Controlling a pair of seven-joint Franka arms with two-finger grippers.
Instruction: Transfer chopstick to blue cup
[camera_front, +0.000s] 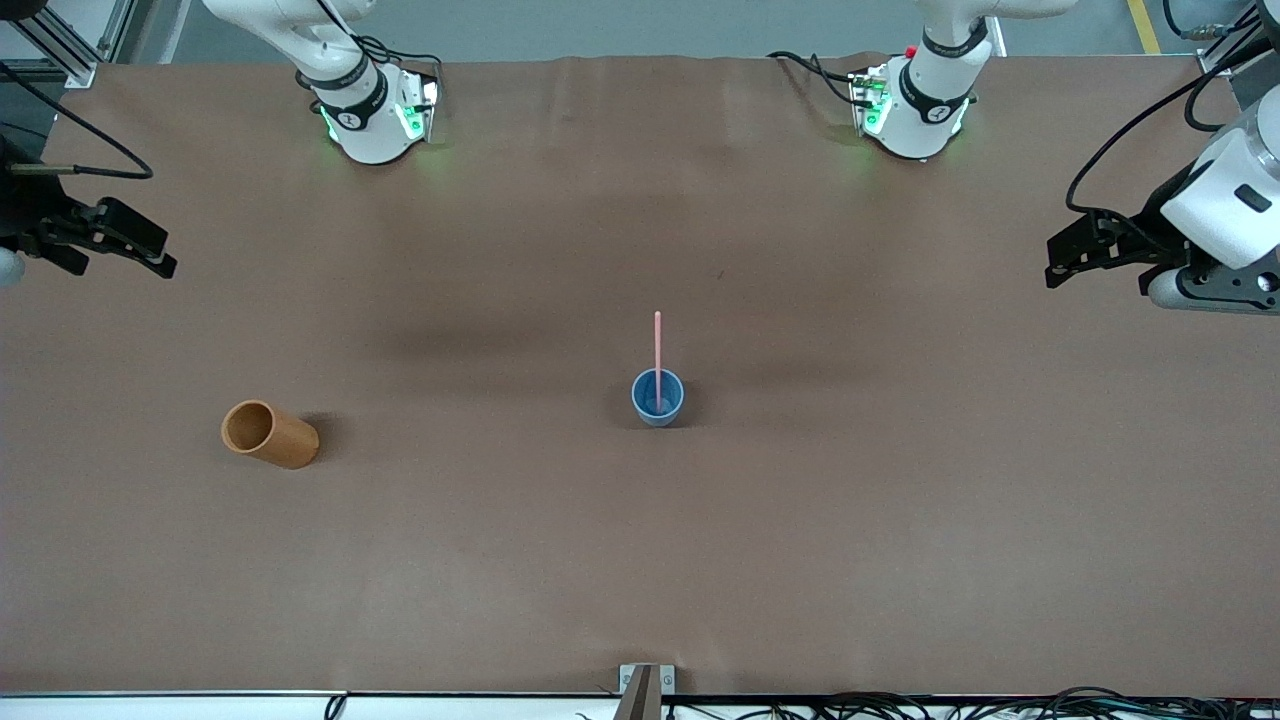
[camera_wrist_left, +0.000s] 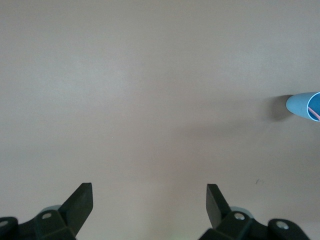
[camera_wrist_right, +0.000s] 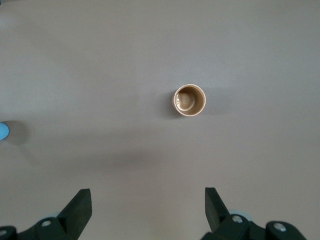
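Covering table (camera_front: 640, 560): brown mat; chopstick (camera_front: 657, 345) in blue cup (camera_front: 657, 398).

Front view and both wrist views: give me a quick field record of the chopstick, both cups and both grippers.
chopstick: standing in the blue cup, upper part sticking out
blue cup: upright, mid-table
orange-brown cup: upright, apart from the blue cup, toward the right arm's end
left gripper: open, empty, over bare table at the left arm's end, waiting
right gripper: open, empty, over bare table at the right arm's end, waiting
task state: chopstick already in blue cup

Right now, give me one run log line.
chopstick: in blue cup | left gripper: open, waiting | right gripper: open, waiting
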